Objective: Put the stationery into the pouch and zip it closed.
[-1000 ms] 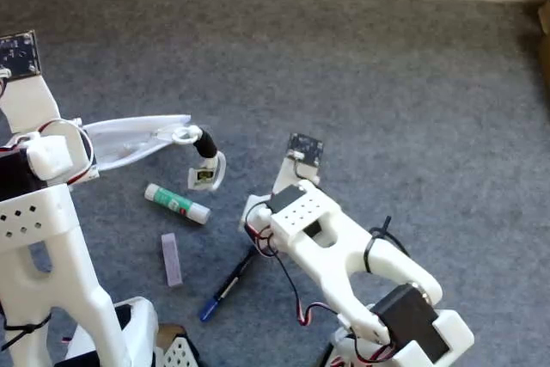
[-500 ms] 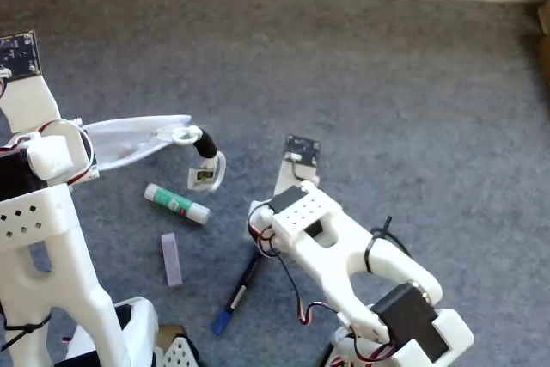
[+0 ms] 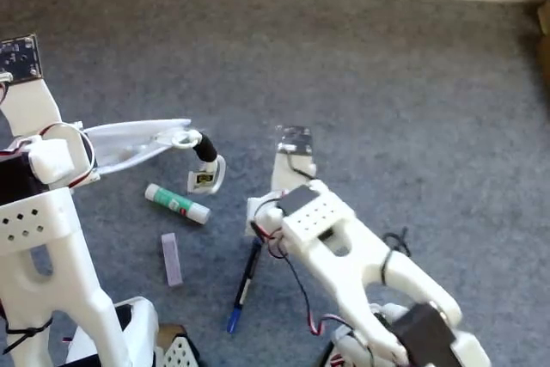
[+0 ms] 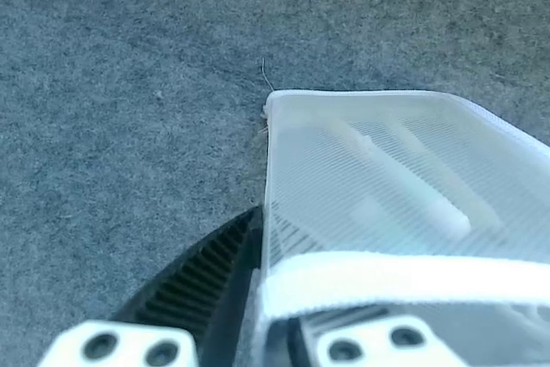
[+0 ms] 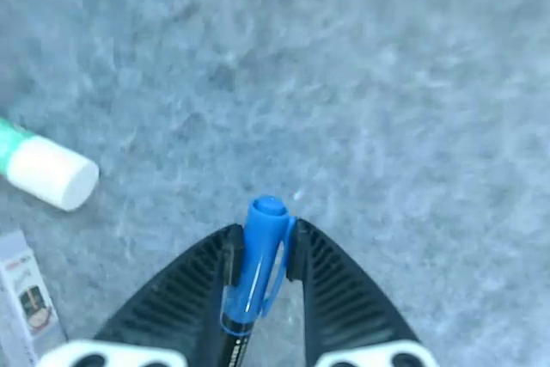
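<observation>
A white mesh pouch (image 3: pixel 137 142) lies at the left, and my left gripper (image 3: pixel 93 154) is shut on its near end. The left wrist view shows the pouch (image 4: pixel 404 186) clamped between the jaws of the left gripper (image 4: pixel 262 225). A small black-capped piece with a white tag (image 3: pixel 206 165) sits at the pouch's far tip. My right gripper (image 3: pixel 256 234) is shut on a black pen with a blue cap (image 3: pixel 244 285); the pen (image 5: pixel 256 259) shows between its fingers. A green-and-white glue stick (image 3: pixel 176 203) and a pale purple eraser (image 3: pixel 171 259) lie on the carpet between the arms.
Grey carpet (image 3: pixel 387 83) covers the whole surface, open toward the back and right. The glue stick's white cap (image 5: pixel 51 174) and the eraser (image 5: pixel 26 298) lie close beside my right gripper. The arm bases stand at the near edge.
The right arm has turned and shifted a little. The pen has swung with it, its free blue end moving right and toward the near edge. The left arm and pouch barely moved.
</observation>
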Tool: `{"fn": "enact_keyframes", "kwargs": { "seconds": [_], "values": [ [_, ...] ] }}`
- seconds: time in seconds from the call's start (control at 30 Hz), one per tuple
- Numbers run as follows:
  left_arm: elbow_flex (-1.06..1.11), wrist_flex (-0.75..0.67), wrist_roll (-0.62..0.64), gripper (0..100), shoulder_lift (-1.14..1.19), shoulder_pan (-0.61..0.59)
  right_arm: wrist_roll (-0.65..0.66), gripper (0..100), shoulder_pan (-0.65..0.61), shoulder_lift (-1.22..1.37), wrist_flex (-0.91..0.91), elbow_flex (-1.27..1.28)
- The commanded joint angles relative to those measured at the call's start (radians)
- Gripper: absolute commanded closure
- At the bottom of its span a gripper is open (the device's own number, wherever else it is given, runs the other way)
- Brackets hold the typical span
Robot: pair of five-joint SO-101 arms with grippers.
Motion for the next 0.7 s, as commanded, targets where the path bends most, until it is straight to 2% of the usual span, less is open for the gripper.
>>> {"fn": "enact_keyframes", "kwargs": {
  "seconds": [0.0, 0.47, 0.67],
  "values": [
    [0.002, -0.029, 0.011, 99, 0.012, -0.002, 0.032, 99.4, 0.056, -0.156, -0.001, 0.022],
    [-0.004, -0.023, 0.008, 99, 0.010, 0.018, 0.041, 99.4, 0.059, -0.587, -0.001, 0.053],
    [-0.004, -0.023, 0.008, 99, 0.010, 0.061, 0.218, 99.4, 0.058, -0.742, -0.007, 0.045]
  ]
}}
